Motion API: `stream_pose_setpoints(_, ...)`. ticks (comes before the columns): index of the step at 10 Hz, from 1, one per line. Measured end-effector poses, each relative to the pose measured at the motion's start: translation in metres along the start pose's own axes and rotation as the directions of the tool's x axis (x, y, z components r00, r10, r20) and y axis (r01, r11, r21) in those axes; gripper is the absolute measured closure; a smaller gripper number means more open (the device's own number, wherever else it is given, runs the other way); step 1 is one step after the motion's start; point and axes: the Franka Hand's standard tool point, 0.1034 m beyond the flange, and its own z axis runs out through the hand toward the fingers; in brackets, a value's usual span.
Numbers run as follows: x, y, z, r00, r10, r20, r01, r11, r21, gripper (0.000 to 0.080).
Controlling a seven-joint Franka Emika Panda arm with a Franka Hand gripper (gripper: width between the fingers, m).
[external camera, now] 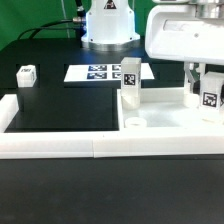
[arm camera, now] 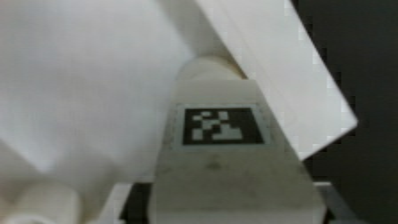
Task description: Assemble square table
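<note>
square table slab (external camera: 170, 118) lies on the tabletop (external camera: 110, 190) at four o'clock in the exterior view; the end effector (external camera: 203, 80) straddles a leg (external camera: 210, 95) at three o'clock, whether gripping i cannot tell. wrist view: leg (arm camera: 214, 140) centred; an off-centre squeeze could tip it.

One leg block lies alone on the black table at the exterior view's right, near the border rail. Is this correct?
No. The exterior view shows that leg block alone on the black table at its left, not right, near the border rail.
</note>
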Motion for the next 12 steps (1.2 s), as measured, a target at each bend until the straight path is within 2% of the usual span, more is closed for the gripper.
stream_pose_setpoints(1, 0.001, 0.001, 0.0, 0.995, 0.103, 0.008, -0.103, 0.995, -0.002, 0.0511)
stream_pose_setpoints(2, 0.002, 0.004, 0.001, 0.964, 0.265, 0.027, -0.265, 0.964, 0.007, 0.0511)
stream_pose_setpoints(3, 0.002, 0.009, 0.002, 0.887, 0.459, 0.056, -0.462, 0.885, 0.061, 0.0508)
stream_pose_setpoints(4, 0.001, 0.009, 0.001, 0.846, 0.528, 0.074, -0.533, 0.844, 0.059, 0.0507)
stream_pose_setpoints(5, -0.001, 0.01, 0.002, 0.741, 0.665, 0.093, -0.671, 0.737, 0.08, 0.0507)
stream_pose_setpoints(6, -0.006, 0.006, 0.002, 0.584, 0.804, 0.115, -0.812, 0.577, 0.086, 0.0501)
stream_pose_setpoints(8, -0.009, 0.001, 0.002, 0.485, 0.863, 0.139, -0.874, 0.481, 0.066, 0.0499)
stream_pose_setpoints(9, -0.01, 0.0, 0.003, 0.468, 0.873, 0.14, -0.884, 0.464, 0.063, 0.0499)
stream_pose_setpoints(10, -0.01, 0.001, 0.003, 0.492, 0.859, 0.138, -0.87, 0.488, 0.066, 0.0499)
stream_pose_setpoints(11, -0.01, 0.001, 0.003, 0.537, 0.833, 0.134, -0.843, 0.533, 0.073, 0.0286)
stream_pose_setpoints(12, -0.007, 0.001, 0.002, 0.716, 0.69, 0.112, -0.698, 0.708, 0.104, 0.0286)
